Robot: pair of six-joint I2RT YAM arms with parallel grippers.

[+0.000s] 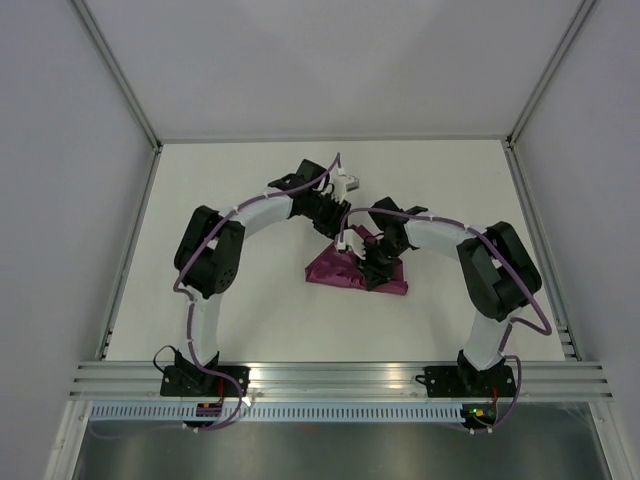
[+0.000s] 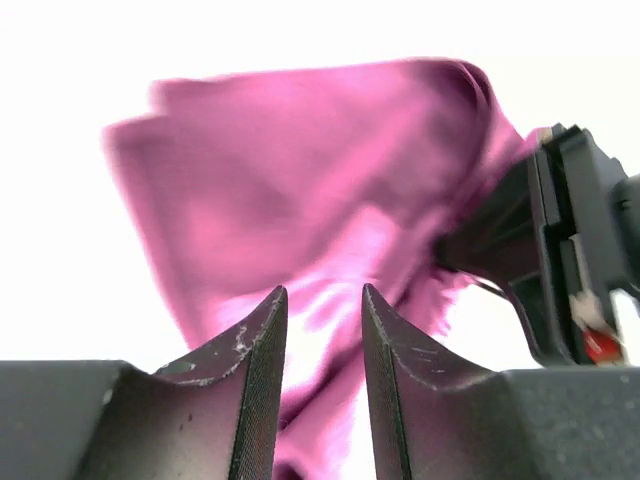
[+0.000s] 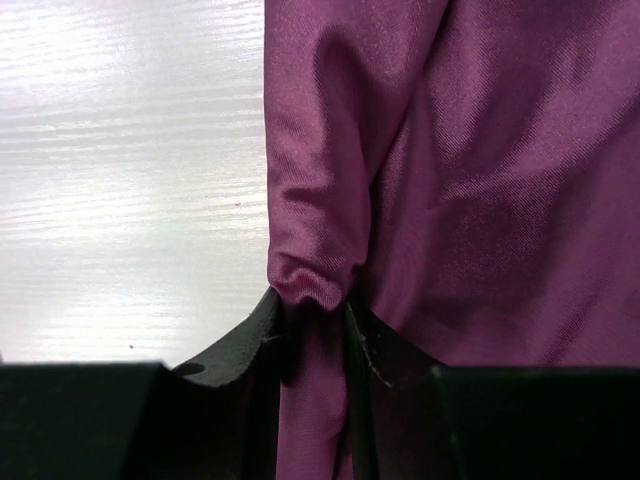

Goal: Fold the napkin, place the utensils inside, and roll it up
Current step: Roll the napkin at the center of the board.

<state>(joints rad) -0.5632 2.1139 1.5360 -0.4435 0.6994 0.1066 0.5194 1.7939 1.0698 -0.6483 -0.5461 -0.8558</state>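
Note:
The plum-magenta napkin (image 1: 335, 273) lies bunched and partly folded on the white table, right of centre. My right gripper (image 1: 373, 267) is shut on it; in the right wrist view (image 3: 310, 305) a puckered fold of the cloth (image 3: 500, 180) is pinched between the jaws. My left gripper (image 1: 335, 225) hovers at the napkin's far edge. In the left wrist view (image 2: 324, 292) its jaws stand apart, with the napkin (image 2: 300, 170) showing through the gap, and the right gripper (image 2: 570, 250) is at the right. No utensils are in view.
The white table (image 1: 230, 300) is framed by aluminium rails (image 1: 130, 260) at the left, right and near sides. Both arms arch over the middle and nearly meet above the napkin.

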